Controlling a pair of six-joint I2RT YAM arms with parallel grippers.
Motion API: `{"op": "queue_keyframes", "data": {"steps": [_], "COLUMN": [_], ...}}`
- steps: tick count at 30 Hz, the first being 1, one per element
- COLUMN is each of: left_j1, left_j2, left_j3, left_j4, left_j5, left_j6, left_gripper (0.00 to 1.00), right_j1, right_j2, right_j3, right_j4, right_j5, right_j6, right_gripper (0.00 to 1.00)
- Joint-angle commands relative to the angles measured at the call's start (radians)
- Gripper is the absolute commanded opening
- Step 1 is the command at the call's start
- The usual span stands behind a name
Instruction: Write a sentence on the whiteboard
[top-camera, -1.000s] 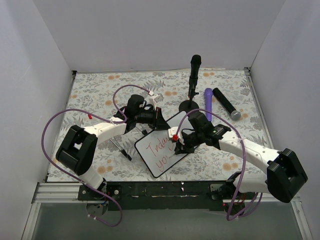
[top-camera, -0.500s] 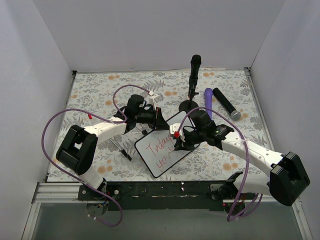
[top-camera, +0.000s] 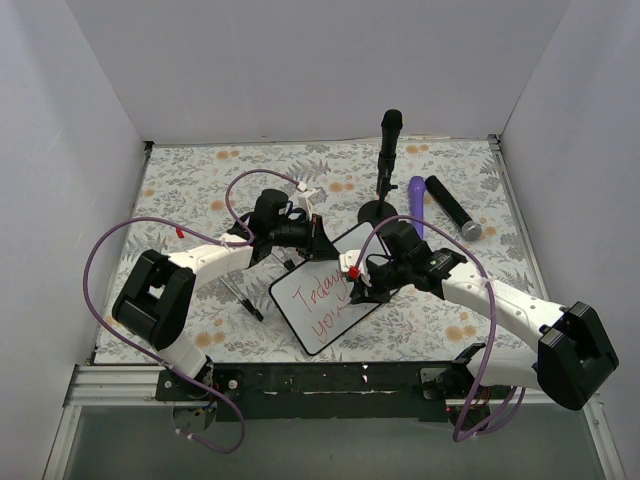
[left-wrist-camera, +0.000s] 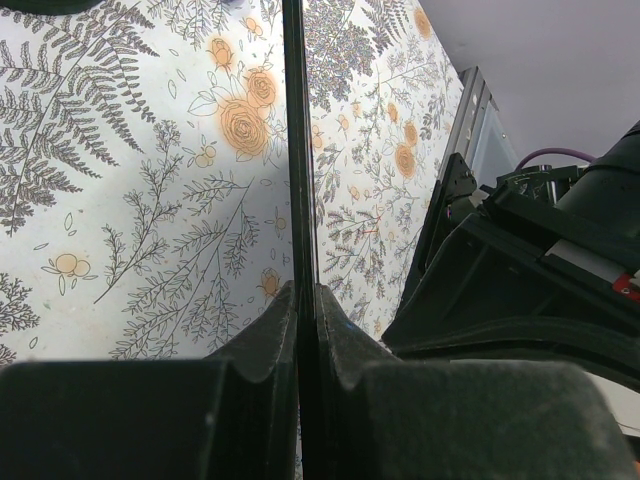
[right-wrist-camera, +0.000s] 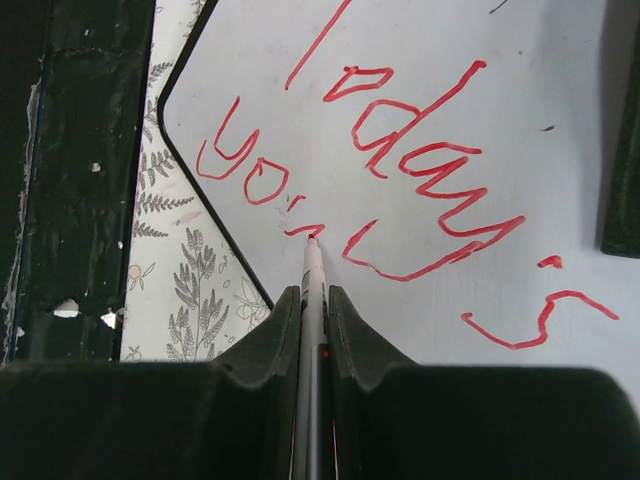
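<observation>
Gently: the whiteboard (right-wrist-camera: 450, 80) looks light, stiff and likely to slide. Your left pincer (left-wrist-camera: 305, 300) pinches its thin edge, and your right pincer (right-wrist-camera: 313, 297) pinches the marker (right-wrist-camera: 312, 265), tip just ahead on the sentence (right-wrist-camera: 420, 170).

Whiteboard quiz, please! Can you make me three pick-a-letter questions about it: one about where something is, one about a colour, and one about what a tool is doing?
1. Where is the pen's tip?
A) on the whiteboard
B) on a plate
C) inside a box

2. What colour is the writing?
A) blue
B) red
C) green

3. What is the left tool doing?
A) hanging wide open
B) holding a cup
C) shut on the whiteboard's edge

Answers:
1 A, the tip meets the board beside the last letters.
2 B, every letter is red.
3 C, it pinches the thin black edge.
</observation>
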Motion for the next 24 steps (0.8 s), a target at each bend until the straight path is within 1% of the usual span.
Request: {"op": "queue_keyframes", "data": {"steps": [1,11,16,19,24], "left_j1": [-0.001,-0.001,-0.001,-0.001,-0.001], "left_j2": [-0.014,-0.011,-0.014,-0.013,-0.008], "left_j3": [0.019,0.019,0.02,0.022,0.02], "left_j4": [0.043,0.043,0.043,0.042,0.043], "left_j5": [0.012,0.015,0.013,0.013,0.015], "left_j6": [0.079,0.079,0.079,0.079,0.079], "left_gripper": [0.0,0.0,0.0,0.0,0.0], "right_j1": [-0.006,-0.004,-0.006,0.0,0.031], "right_j2": [0.016,0.001,-0.016,0.001,0.036], "right_j3": [0.011,0.019,0.059,0.076,0.083], "right_j4": [-0.058,-0.063,-0.069,-0.064,-0.029], "right_j5": [-0.01,0.03,-0.028,-0.076,-0.096], "right_j6": [-0.049,-0.048,-0.048,-0.04,-0.022], "right_gripper": [0.01,0.01,0.01,0.01,0.01]}}
